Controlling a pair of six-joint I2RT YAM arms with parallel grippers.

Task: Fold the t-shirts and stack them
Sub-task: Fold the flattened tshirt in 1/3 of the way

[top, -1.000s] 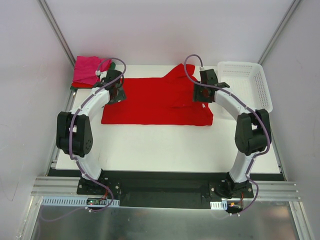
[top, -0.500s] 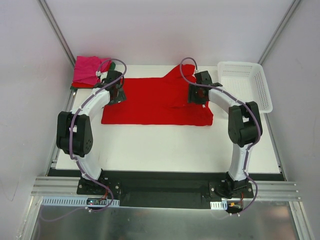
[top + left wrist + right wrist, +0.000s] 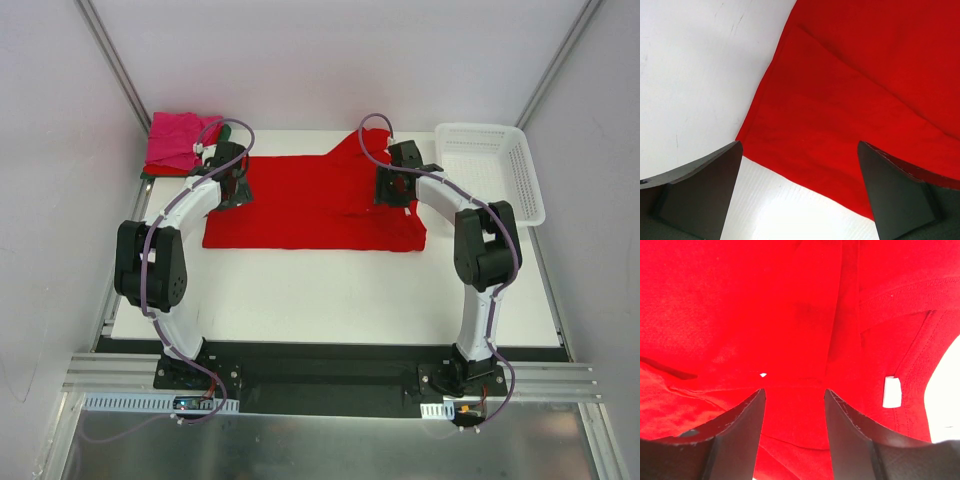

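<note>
Item: red t-shirt [image 3: 315,205], mid-fold, lying spread across the far half of the worktop [image 3: 330,290].
I hold the left pincer [image 3: 800,145] wide apart over its 9 o'clock hem. The right pincer [image 3: 794,391] is half apart on bunched cloth at 3 o'clock (clamped or not, I cannot tell). Next, I judge: grip both edges, then carry the fold across. The folded stack [image 3: 175,140] sits at 10 o'clock, lower layers hidden.

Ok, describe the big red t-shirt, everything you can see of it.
The red t-shirt is soft, bright cloth, lying flat and partly folded across the far half of the table, with one flap sticking out at its far edge. A white tag shows by a stitched hem at its right end. The left gripper hangs open over its left edge. The right gripper straddles a fold near the tag, grip unclear.
</note>
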